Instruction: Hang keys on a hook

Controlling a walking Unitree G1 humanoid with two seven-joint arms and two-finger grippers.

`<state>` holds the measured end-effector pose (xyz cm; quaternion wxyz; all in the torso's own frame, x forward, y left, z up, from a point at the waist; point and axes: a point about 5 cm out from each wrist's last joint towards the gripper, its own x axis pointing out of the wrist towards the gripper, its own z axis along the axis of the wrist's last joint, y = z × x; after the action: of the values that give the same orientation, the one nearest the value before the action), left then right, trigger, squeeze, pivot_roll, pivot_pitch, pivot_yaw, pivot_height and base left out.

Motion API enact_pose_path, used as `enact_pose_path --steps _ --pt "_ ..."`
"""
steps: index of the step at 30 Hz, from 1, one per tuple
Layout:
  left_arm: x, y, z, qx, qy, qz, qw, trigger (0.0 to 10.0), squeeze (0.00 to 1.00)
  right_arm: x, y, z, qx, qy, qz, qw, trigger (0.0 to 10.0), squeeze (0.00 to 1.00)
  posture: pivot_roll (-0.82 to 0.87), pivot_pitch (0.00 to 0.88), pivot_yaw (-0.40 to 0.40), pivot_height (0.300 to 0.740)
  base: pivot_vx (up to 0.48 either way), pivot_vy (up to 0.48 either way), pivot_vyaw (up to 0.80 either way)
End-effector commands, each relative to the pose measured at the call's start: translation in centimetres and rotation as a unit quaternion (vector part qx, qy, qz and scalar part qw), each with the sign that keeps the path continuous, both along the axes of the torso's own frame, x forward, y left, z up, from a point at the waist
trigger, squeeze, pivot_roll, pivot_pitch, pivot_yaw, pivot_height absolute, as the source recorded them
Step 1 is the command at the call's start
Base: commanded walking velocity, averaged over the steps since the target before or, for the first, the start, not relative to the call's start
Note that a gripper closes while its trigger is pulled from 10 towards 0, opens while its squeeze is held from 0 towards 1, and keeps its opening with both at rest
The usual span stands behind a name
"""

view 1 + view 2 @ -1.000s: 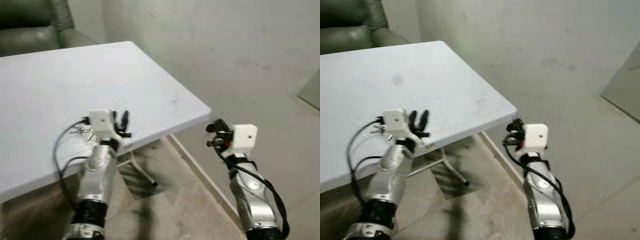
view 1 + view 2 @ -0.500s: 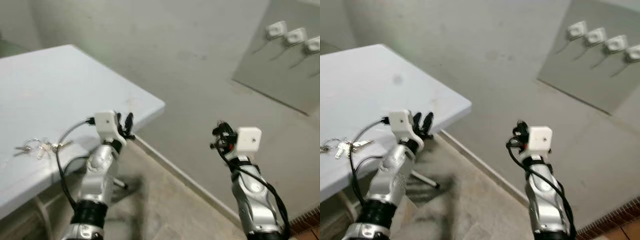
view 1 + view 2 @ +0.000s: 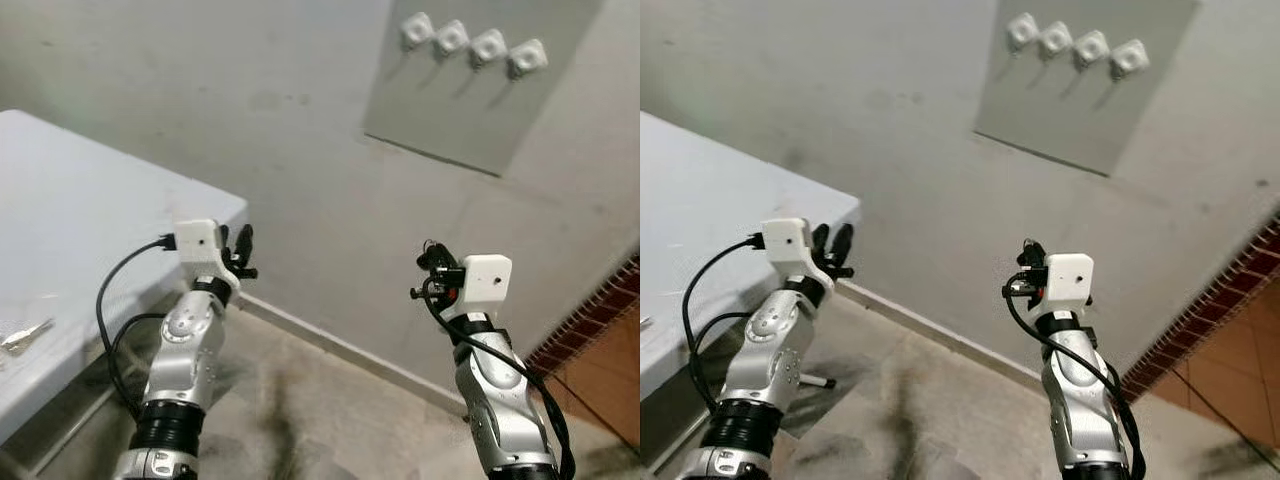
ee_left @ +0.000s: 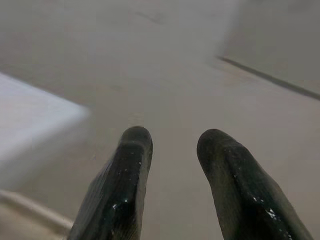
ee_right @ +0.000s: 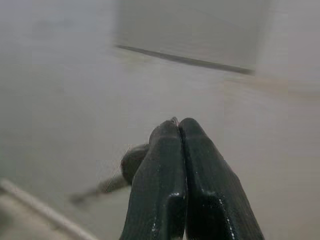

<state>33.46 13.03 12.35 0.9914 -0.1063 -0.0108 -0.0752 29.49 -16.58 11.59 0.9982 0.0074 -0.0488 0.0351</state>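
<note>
**Step in hand: facing the hooks with a key**

My left gripper (image 3: 243, 256) has its fingers parted and holds nothing. My right gripper (image 5: 175, 145) is pressed closed; it holds a key, which shows behind the tips. Other keys (image 3: 22, 337) lie flat on the table (image 3: 90, 200) at my far left, long axis pointing roughly toward the table's near edge. Next, I judge, comes hanging the held key on a hook. The hooks (image 3: 470, 45) sit in a row, high on the wall.
</note>
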Motion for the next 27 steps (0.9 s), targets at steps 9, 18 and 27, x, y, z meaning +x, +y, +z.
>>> enact_pose_path --steps 9,18,27 --pt "0.1 0.0 0.4 0.009 -0.002 -0.003 1.000 10.0 0.00 0.0 0.1 0.6 0.003 -0.011 -0.004 1.000 10.0 0.00 0.10 0.000 -0.067 0.736 0.000 0.000 -0.76" --pt "-0.5 -0.4 0.1 -0.010 0.010 -0.006 1.000 10.0 0.00 -0.3 0.1 0.6 0.004 -0.009 -0.001 1.000 10.0 0.00 0.10 0.000 -0.073 0.736 0.000 0.000 -0.17" --pt "-0.9 -0.6 -0.4 -0.023 0.023 -0.005 0.999 10.0 0.00 -0.7 0.1 0.4 0.002 -0.007 0.004 1.000 10.0 0.00 0.09 0.000 -0.074 0.736 0.000 0.000 0.00"
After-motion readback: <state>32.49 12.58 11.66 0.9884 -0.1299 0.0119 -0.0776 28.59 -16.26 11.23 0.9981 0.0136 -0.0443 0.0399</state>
